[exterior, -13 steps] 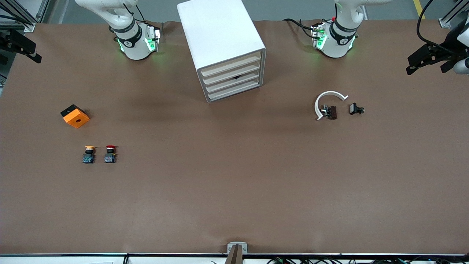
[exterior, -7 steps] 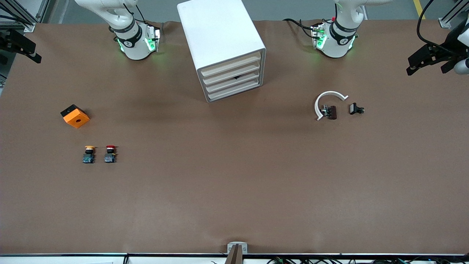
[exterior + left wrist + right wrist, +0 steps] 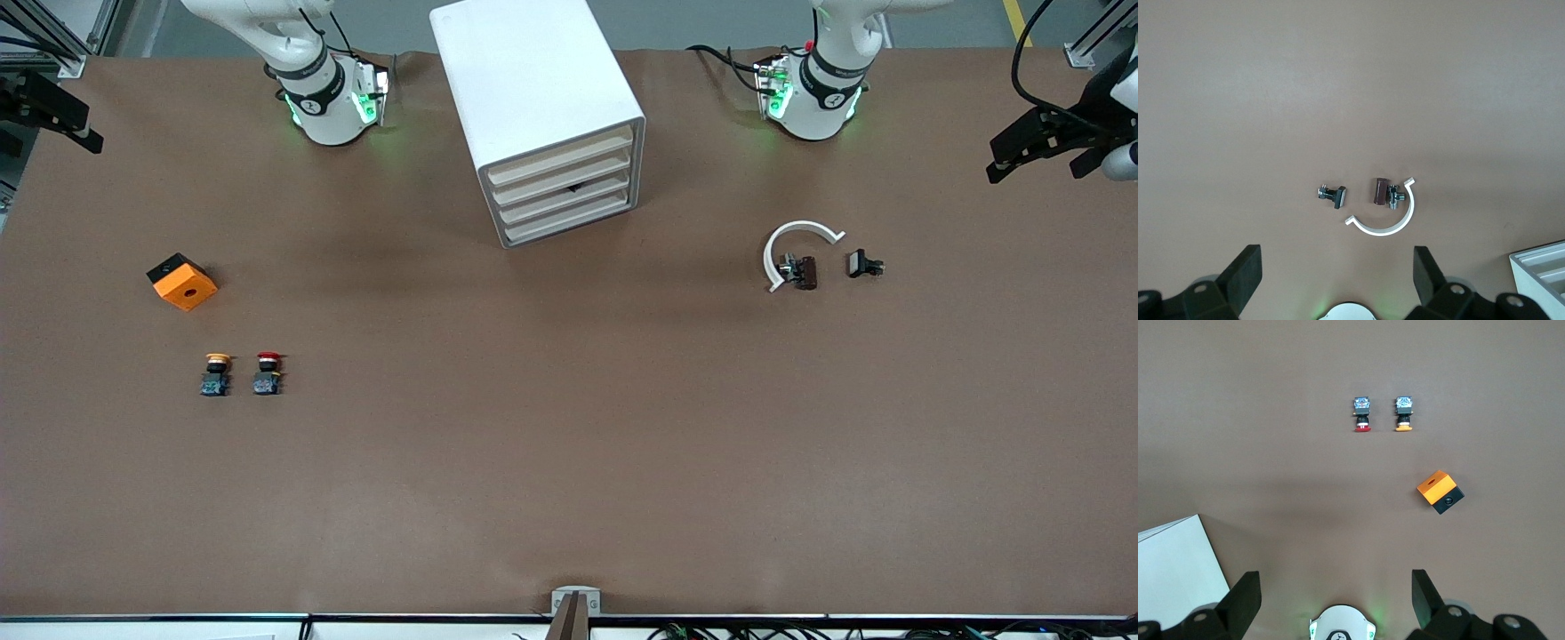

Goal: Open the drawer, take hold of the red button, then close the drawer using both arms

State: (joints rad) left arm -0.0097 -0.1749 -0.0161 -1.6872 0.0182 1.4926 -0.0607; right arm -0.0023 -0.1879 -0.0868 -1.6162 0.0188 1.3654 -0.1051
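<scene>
1. Left gripper (image 3: 1335, 283): fingers spread wide, nothing held, touching nothing. It hangs high over the table's (image 3: 569, 462) left-arm end.
2. Right gripper (image 3: 1336, 600): fingers spread wide too, empty, up over the right-arm end of the table.
3. Cabinet (image 3: 533, 98) sits at the table's base-side edge, midway between the two bases. All four drawers are flush, including the target drawer (image 3: 567, 188).
4. Red button (image 3: 267, 373) lies toward the right-arm end, about mid-depth, just beside the yellow button (image 3: 215, 374), not touching it.
5. Orange cube (image 3: 182, 281) is near both, closer to the bases.
6. White clip (image 3: 794, 249), brown part (image 3: 805, 272) and black part (image 3: 862, 263) sit toward the left-arm end.
</scene>
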